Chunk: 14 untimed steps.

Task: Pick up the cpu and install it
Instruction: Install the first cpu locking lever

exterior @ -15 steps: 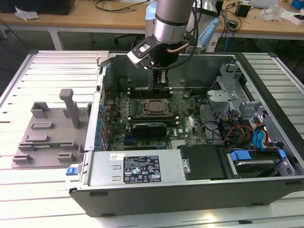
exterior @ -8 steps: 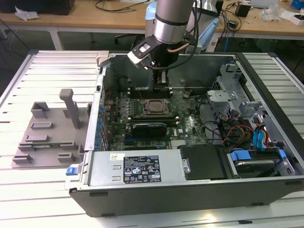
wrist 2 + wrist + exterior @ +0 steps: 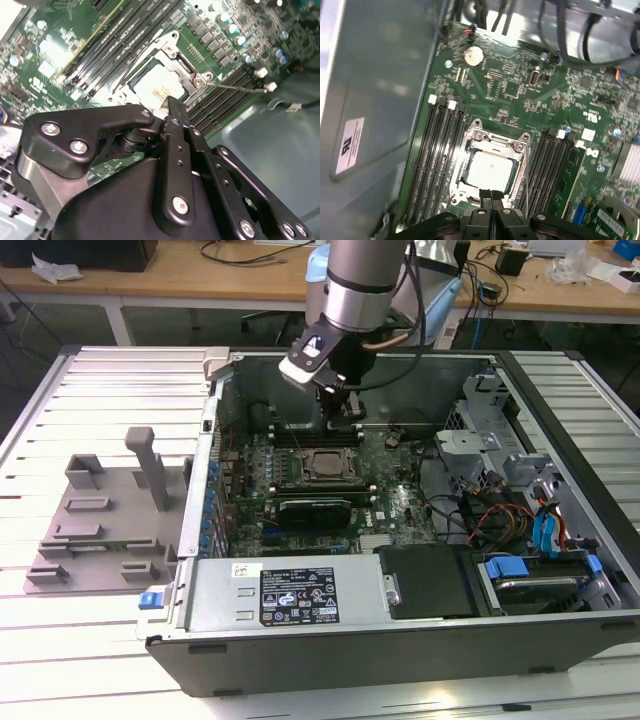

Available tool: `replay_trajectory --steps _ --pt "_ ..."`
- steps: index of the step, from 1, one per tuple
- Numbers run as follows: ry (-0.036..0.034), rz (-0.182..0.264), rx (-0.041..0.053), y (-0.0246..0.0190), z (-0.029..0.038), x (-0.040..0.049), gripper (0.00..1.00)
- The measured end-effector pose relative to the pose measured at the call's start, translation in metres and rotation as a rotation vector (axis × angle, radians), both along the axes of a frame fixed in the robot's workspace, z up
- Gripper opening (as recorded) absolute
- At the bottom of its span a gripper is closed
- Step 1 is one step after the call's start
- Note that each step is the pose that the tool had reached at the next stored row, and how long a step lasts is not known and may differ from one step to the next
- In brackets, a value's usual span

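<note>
Hand [image 3: 491, 196], pinched closed, hangs just over cpu [image 3: 489, 171] in mobo socket [image 3: 496, 141].

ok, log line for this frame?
gripper: shut, empty | cpu: lying in motherboard socket | position: gripper above socket edge | contact with cpu: cannot tell

cpu: silver-grey square metal-topped cpu [image 3: 159, 86], one edge hidden behind black metal gripper [image 3: 173, 106] in the second wrist view
arm: silver cylindrical robot arm [image 3: 360, 280], cut off at top centre of the exterior view

case label [image 3: 299, 596], print unreadable (sticker [image 3: 351, 145] likewise)
</note>
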<state>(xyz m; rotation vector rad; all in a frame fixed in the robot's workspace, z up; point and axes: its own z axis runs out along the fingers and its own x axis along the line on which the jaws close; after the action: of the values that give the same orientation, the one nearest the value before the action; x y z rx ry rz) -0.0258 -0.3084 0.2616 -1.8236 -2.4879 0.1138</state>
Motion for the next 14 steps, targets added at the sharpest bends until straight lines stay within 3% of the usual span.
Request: replay_trajectory --steps 2,9,11,14 --pt "0.0000 0.055 0.0000 0.0000 0.0000 0.0000 0.11" --pt "-0.0001 0.169 0.0001 0.0000 0.0000 0.0000 0.11" --pt "0.0000 0.227 -0.0003 0.0000 0.0000 0.0000 0.11" --pt "0.0000 0.273 -0.0005 0.0000 0.0000 0.0000 0.11"
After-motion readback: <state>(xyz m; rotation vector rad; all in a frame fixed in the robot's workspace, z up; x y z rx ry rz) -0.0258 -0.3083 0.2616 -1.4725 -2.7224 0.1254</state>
